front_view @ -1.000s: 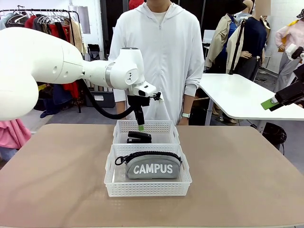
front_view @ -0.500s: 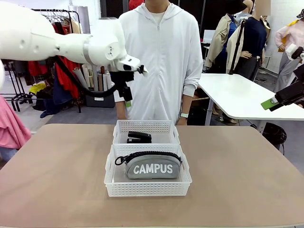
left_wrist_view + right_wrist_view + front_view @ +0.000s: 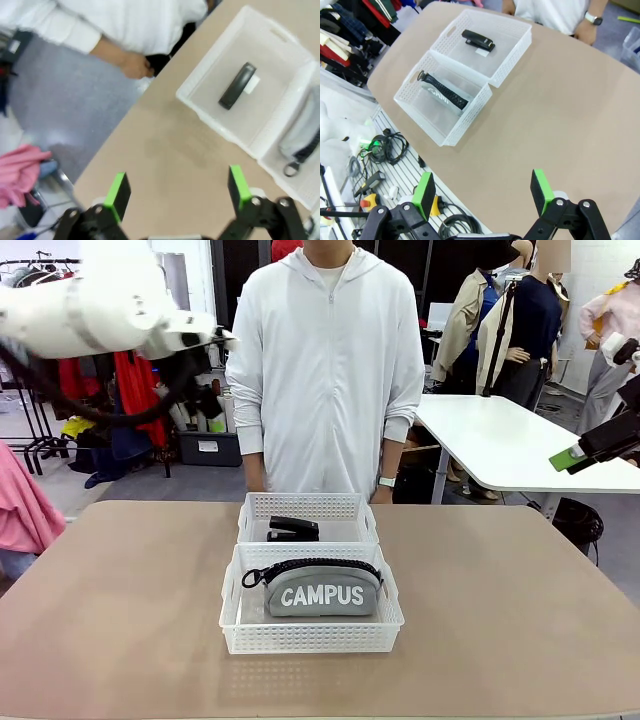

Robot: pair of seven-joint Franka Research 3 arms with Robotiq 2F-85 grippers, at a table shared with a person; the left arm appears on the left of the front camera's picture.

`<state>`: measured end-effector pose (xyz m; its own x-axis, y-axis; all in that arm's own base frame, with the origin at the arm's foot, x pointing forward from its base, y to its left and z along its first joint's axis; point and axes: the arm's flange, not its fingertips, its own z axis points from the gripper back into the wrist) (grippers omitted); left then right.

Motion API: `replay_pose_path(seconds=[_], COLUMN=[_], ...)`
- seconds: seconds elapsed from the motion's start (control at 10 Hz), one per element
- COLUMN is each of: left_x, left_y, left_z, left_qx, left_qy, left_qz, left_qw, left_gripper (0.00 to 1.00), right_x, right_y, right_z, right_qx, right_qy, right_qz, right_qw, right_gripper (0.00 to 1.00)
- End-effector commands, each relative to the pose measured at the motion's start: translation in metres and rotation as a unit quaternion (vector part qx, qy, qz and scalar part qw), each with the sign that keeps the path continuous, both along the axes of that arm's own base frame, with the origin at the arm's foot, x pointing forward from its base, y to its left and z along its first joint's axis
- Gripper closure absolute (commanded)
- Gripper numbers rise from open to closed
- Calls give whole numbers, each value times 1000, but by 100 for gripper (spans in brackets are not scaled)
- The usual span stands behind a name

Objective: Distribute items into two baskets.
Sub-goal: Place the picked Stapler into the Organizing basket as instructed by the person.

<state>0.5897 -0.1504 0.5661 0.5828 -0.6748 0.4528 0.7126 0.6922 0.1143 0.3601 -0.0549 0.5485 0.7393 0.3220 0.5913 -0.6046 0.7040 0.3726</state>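
Two white lattice baskets stand end to end mid-table. The far basket [image 3: 350, 507] [image 3: 206, 111] [image 3: 516, 47] holds the black stapler [image 3: 293, 529] [image 3: 237, 86] [image 3: 477, 39]. In the near basket [image 3: 310, 638] [image 3: 465, 125] [image 3: 280, 165] lies the grey "CAMPUS" pouch [image 3: 322, 591] [image 3: 442, 92] [image 3: 304, 131]. My left gripper [image 3: 197, 358] [image 3: 178, 187] is raised high at the left, blurred, open and empty above the table's far edge. My right gripper [image 3: 572, 455] [image 3: 482, 192] hovers off to the right, open and empty.
A person in a white hoodie [image 3: 330, 360] stands at the far edge right behind the baskets, hands down [image 3: 134, 65]. Bare tabletop [image 3: 120, 600] lies on both sides of the baskets. Cables and tools [image 3: 380, 150] sit on a rack beside the table.
My left arm has risen from just above the far basket and swung up and to the left. The stapler and pouch lie unmoved. The right arm has stayed put.
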Motion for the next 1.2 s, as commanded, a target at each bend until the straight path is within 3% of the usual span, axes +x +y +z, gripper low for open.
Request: replay_pose_path(seconds=[0.0, 0.4, 0.6, 1.1], left_x=[-41, -48, -61, -98], left_y=[56, 145, 181, 213], left_z=[-28, -26, -28, -32], left_qx=[-70, -206, -253, -235], left_qy=[-17, -4, 35, 114], left_qz=[23, 42, 29, 17], left_qw=[997, 978, 966, 965], left_gripper=[0, 0, 0, 0], right_x=[0, 0, 0, 0], right_y=[1, 1, 1, 1], right_z=[0, 0, 0, 0], right_qx=[9, 9, 9, 9], right_qy=[-9, -9, -9, -9], right_qz=[3, 3, 3, 3], right_qw=[1000, 1000, 1000, 1000], right_gripper=[0, 0, 0, 0])
